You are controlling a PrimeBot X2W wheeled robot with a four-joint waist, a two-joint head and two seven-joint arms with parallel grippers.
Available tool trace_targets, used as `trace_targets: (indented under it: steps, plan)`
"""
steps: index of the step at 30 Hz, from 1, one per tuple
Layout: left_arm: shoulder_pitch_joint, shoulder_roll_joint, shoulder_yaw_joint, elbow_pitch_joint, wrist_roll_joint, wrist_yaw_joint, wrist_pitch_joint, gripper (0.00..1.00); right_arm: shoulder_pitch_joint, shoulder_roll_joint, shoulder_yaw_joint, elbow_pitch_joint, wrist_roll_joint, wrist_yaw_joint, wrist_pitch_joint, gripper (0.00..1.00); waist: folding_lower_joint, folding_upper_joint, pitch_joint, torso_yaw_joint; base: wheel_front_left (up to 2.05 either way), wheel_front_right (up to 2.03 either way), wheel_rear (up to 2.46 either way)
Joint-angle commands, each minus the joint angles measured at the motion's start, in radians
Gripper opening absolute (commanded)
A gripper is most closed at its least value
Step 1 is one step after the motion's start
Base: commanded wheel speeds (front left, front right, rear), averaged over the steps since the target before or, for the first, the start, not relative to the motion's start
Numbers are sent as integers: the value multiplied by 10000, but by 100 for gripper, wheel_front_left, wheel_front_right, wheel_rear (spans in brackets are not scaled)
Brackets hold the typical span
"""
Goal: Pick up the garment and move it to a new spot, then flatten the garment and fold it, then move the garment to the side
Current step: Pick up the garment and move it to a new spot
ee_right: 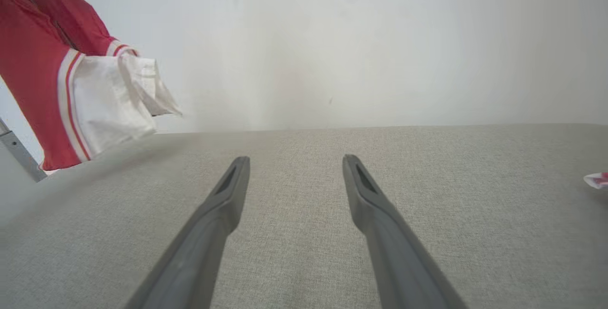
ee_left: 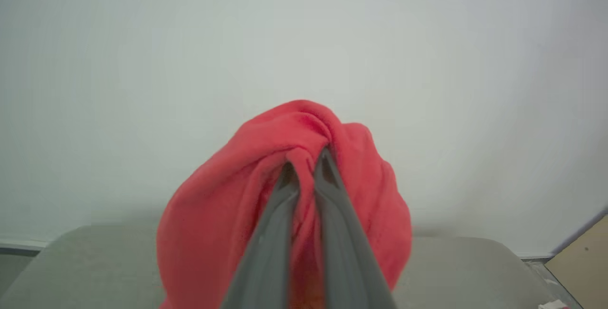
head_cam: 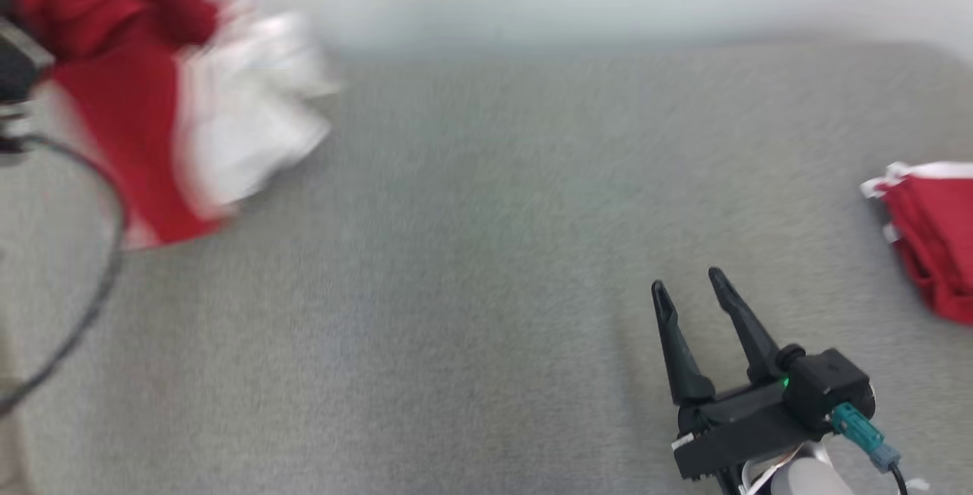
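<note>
A red garment (head_cam: 129, 99) with white sleeves hangs in the air at the far left of the head view, blurred by motion. In the left wrist view my left gripper (ee_left: 306, 169) is shut on a bunch of its red cloth (ee_left: 285, 195), which drapes over both fingers. The right wrist view has the garment (ee_right: 61, 76) dangling at the upper left above the grey table (ee_right: 304, 195). My right gripper (head_cam: 692, 286) stands open low at the right over bare table, holding nothing; its fingers (ee_right: 228, 190) are spread wide.
A second red and white garment (head_cam: 931, 236) lies folded at the table's right edge. The grey fabric table (head_cam: 471, 252) meets a pale wall at the back. A black cable (head_cam: 99, 267) loops at the left edge.
</note>
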Motion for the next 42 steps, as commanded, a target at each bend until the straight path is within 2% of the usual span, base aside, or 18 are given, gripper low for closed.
trace_targets:
  steps: [1,8,18,26,33,41,42]
  plan:
    - [-119,-258,-172,-139,-50,4,-80,0,199,31,2,14,54,-24,-34,100,2,0,-1181,-692,0,0,0]
    - [242,-1276,-1088,-630,-157,-163,-189,0,441,22,126,16,87,-24,-44,100,2,0,-1652,-1563,0,0,0]
    - [1287,-1951,-2192,-893,136,-361,-584,0,449,-14,253,-33,176,-24,22,100,2,0,-1782,-2930,0,0,0]
    - [2385,-2377,-2658,-824,40,-488,-1129,0,598,-67,247,-31,184,-24,63,100,2,0,-1737,-3455,0,0,0]
    - [4240,-2698,-3086,166,346,-498,-2428,0,555,-136,380,-53,240,-24,165,100,2,0,-1774,-3704,0,0,0]
    - [5595,-2898,-3864,2359,1485,-312,-4138,0,594,-193,568,-97,316,-24,295,100,2,0,-1695,-3664,0,0,0]
    - [5663,-2924,-3950,2619,1545,-283,-4308,3,590,-191,580,-100,320,-24,308,100,2,0,-1685,-3641,0,0,0]
